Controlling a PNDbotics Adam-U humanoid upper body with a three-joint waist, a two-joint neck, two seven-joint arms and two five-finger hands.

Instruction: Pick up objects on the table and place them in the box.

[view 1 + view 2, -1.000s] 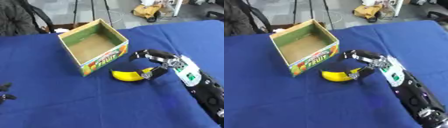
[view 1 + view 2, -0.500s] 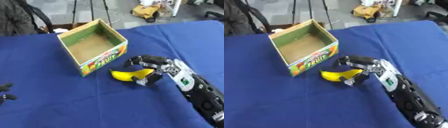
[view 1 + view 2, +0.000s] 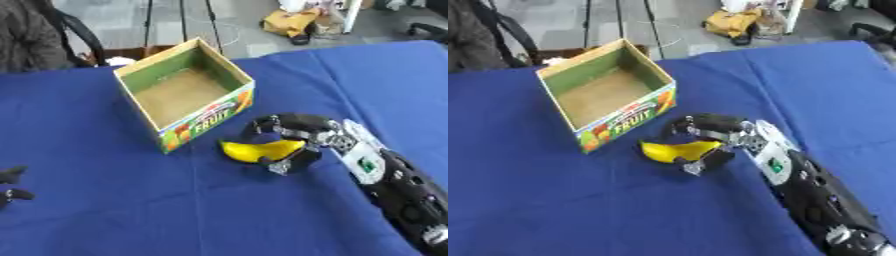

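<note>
Open around the banana (image 3: 259, 149)
Right hand (image 3: 297, 137), still open, now sits around it on the blue surface (image 3: 131, 200); lifting toward the box (image 3: 185, 93) looks next.

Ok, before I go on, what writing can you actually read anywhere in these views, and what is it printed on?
"FRUIT": white capitals on the green band along the front wall of the cardboard box, among pictures of fruit.
Green sticker on the wrist behind the right robot hand: it bears a mark too blurred to read.
Banana: no writing visible.
Blue tablecloth: no writing visible.
</note>
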